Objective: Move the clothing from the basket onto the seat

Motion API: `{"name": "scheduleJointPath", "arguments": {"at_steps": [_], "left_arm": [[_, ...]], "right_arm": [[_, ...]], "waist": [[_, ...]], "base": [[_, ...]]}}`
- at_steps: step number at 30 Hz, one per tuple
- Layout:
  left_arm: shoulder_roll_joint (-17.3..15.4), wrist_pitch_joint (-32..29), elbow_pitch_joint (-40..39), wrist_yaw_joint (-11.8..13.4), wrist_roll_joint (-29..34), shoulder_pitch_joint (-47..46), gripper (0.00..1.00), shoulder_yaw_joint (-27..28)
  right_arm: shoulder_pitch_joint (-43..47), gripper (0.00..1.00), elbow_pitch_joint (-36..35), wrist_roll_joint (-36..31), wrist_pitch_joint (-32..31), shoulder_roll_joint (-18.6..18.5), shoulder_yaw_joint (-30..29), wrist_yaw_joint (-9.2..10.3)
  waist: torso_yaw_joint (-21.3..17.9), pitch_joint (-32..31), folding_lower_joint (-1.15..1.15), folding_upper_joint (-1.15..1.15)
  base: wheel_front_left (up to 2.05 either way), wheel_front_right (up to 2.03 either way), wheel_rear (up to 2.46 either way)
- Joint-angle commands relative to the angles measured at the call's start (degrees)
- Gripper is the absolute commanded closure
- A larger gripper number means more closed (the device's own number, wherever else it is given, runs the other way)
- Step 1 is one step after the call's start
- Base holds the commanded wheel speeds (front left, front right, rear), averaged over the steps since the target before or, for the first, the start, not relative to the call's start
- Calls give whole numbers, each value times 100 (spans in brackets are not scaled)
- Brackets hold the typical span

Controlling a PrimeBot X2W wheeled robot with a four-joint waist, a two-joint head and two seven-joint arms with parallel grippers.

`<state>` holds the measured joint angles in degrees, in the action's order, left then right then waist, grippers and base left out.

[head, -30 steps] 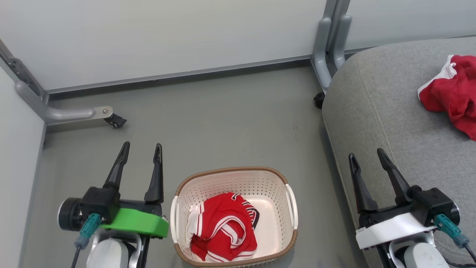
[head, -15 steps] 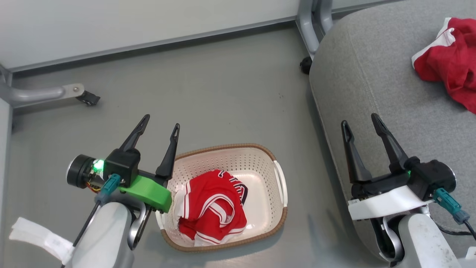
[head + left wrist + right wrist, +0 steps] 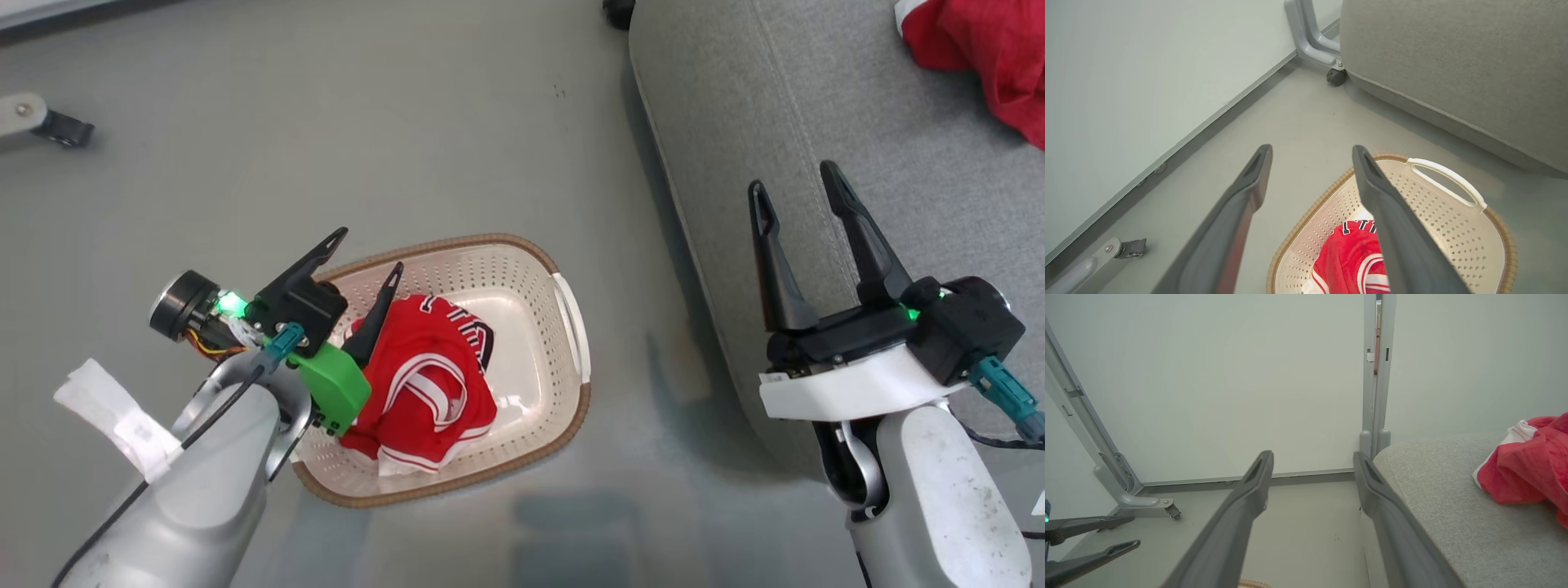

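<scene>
grey floor (image 3: 457, 122) in the head view bears one basket (image 3: 522, 269) with one red jersey (image 3: 433, 384) crumpled inside and a second red garment (image 3: 980, 49) lying on the seat (image 3: 775, 98); the left gripper (image 3: 371, 248), over the basket's rim, and the right gripper (image 3: 792, 176) both hang spread and empty. the left wrist view looks past parted fingers (image 3: 1384, 212) at the jersey, likely light and limp, best pinched at a raised fold. the right wrist view shows that one red garment on the seat.

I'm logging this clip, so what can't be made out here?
- Clothing on the seat: cut off by the head view's top and right edges.
- Shirt in the basket: left side hidden behind the left pincer, head view.
- Basket floor under the shirt: covered by it.
</scene>
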<state>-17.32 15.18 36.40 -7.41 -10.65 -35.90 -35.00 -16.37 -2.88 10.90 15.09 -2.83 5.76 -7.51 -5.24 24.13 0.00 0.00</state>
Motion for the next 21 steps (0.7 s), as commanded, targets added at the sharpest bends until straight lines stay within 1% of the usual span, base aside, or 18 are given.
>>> {"name": "scheduleJointPath", "arguments": {"at_steps": [1, 6, 10, 17, 21], "left_arm": [[-89, -6, 117, -11, -73, -222, 0, -162], [-243, -6, 625, -11, -193, -670, 0, -935], [-298, -6, 1065, -11, -335, -957, 0, -1451], [-277, -26, 1921, -11, -522, -1489, 0, -2290], [-260, -217, 2327, -10, -546, -1808, 0, -2793]], "right_arm": [[-134, 0, -44, 23, 11, -12, -4, 4], [-325, 0, -125, 26, 11, -11, 14, 4], [-441, 0, -182, 23, 11, -12, 18, 4], [-648, 0, -288, 47, 11, -11, 67, 4], [-775, 0, -341, 56, 11, -12, 96, 4]], "waist": [[-353, 602, 0, 0], [-453, 996, 0, 0], [-494, 1266, 0, 0], [-560, 1749, 0, 0], [-590, 2023, 0, 0]], "base": [[0, 0, 0], [0, 0, 0], [0, 0, 0], [0, 0, 0], [0, 0, 0]]}}
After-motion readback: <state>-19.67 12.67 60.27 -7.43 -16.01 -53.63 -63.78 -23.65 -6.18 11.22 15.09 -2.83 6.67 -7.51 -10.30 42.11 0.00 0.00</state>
